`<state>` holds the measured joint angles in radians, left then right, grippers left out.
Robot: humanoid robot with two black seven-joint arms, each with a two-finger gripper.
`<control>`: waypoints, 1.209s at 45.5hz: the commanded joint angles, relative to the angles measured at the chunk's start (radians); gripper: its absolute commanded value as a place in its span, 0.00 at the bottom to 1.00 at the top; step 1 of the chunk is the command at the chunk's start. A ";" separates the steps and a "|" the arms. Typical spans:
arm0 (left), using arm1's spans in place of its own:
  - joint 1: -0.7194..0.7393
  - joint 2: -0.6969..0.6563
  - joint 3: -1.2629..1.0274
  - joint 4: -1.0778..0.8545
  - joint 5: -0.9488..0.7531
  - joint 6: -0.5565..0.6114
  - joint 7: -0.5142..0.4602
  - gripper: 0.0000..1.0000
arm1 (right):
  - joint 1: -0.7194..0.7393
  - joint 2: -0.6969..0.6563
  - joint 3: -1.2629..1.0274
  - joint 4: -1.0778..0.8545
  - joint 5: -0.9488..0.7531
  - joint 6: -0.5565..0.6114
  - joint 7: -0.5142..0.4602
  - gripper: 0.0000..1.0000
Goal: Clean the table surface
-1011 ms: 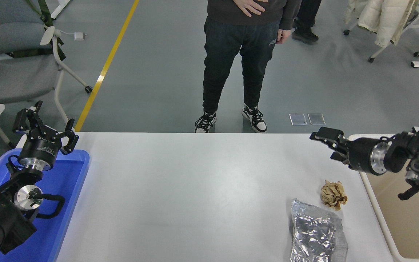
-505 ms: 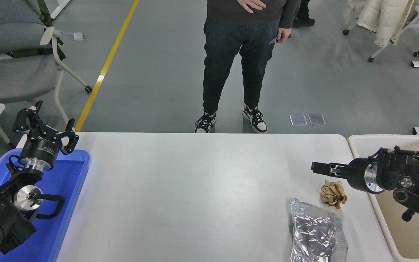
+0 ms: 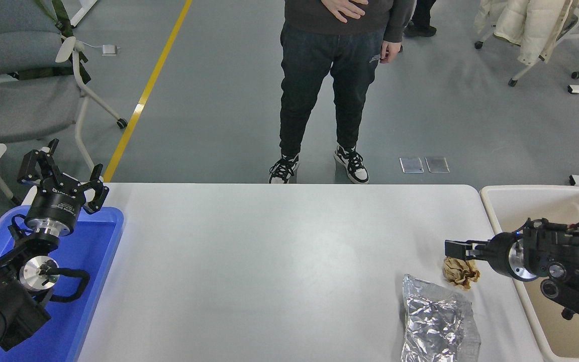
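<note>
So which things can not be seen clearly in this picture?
Head view:
- Crumpled brown paper ball: its top is covered by the right hand.
- Right hand: seen edge-on, open or shut unclear.
- Silver foil bag: cut off by the bottom edge.
- Beige bin: interior partly hidden by the arm.

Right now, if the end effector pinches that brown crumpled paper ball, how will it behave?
The brown paper ball looks loosely crumpled, so it would probably squash rather than resist. It is likely very light and may skid across the table surface if nudged. Its lumpy shape probably won't roll far.
</note>
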<state>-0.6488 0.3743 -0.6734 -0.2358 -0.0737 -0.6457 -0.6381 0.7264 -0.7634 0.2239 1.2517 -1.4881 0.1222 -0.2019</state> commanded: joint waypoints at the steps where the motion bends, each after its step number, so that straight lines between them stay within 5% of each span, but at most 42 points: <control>1: 0.000 0.000 0.000 0.000 0.000 0.000 0.000 1.00 | -0.005 -0.048 -0.012 0.090 -0.001 -0.009 0.033 0.99; 55: 0.000 0.000 0.000 0.000 0.000 -0.002 0.000 1.00 | -0.176 -0.097 -0.081 0.164 -0.009 -0.092 0.049 0.99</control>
<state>-0.6489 0.3743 -0.6734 -0.2359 -0.0737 -0.6473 -0.6381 0.5664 -0.8761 0.1446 1.4188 -1.4942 0.0527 -0.1574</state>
